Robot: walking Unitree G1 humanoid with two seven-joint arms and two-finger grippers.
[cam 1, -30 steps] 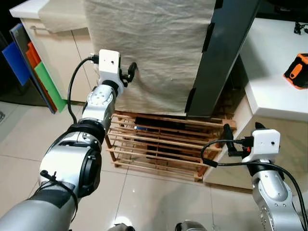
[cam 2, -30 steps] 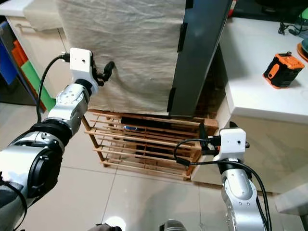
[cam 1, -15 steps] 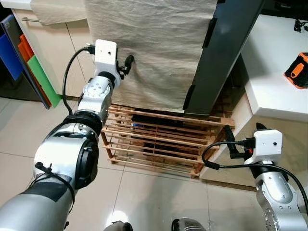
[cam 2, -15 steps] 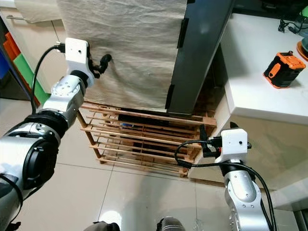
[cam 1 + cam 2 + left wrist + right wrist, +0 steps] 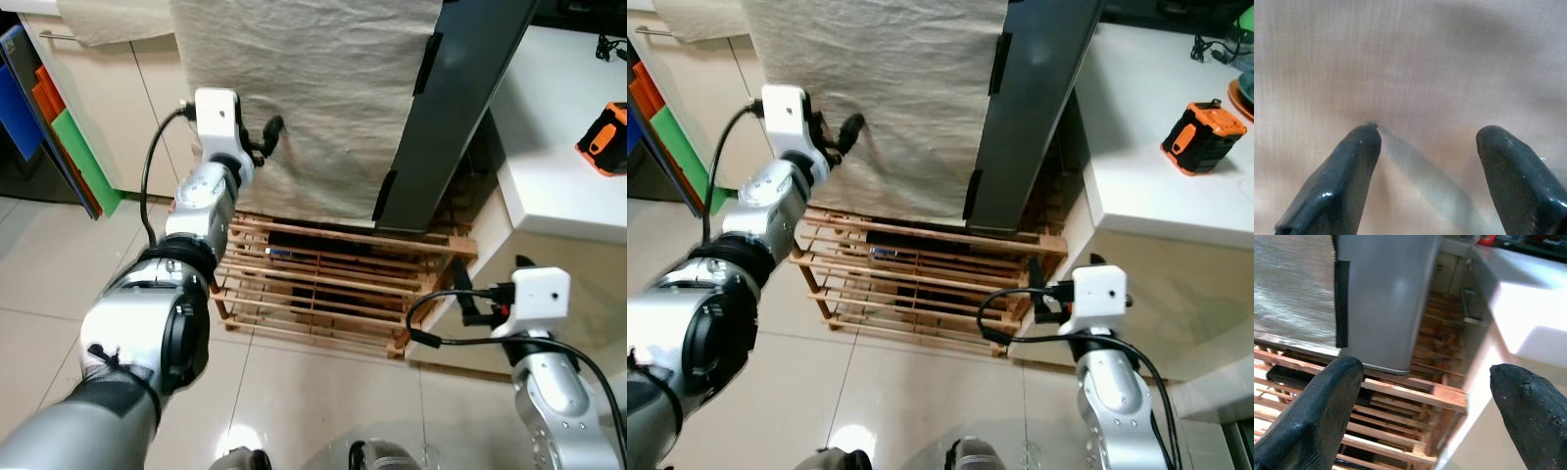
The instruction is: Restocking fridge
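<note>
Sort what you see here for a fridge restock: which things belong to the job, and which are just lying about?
Belongs to the job:
- grey fridge
- beige cloth draped over it
- left hand, open, at the cloth
- right hand, open, held low by the rack

Just lying about:
- wooden slatted rack under the fridge
- orange and black device on the white counter
- coloured boards by the cabinet

Glossy beige tiled floor (image 5: 39,264), white counter (image 5: 558,166), cream cabinet (image 5: 108,98)
</note>
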